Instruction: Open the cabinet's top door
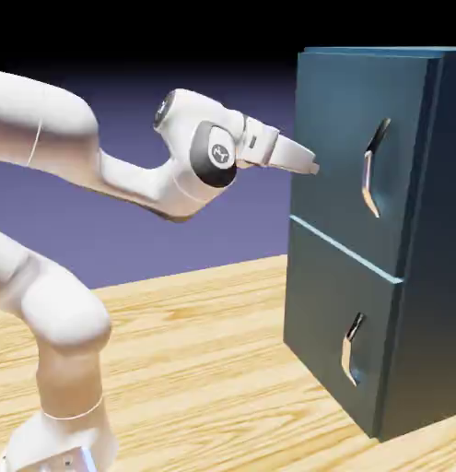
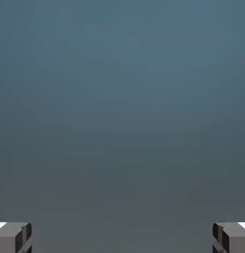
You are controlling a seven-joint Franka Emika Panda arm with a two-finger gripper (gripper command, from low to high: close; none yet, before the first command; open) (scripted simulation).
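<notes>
Approach is the step in hand: both doors of the cabinet (image 1: pixel 425 240) on the worktop (image 1: pixel 204 369) sit flush and shut. End effector (image 1: pixel 309 167) points level at the top door (image 1: pixel 337 138), near its bare face and apart from the handle (image 1: pixel 371 170), which lies toward the exterior view's right. Its fingers (image 2: pixel 13 237) are spread wide and hold nothing (the hand view shows only teal panel). Next, I judge, it must shift across to straddle the handle, close on it, then pull outward
</notes>
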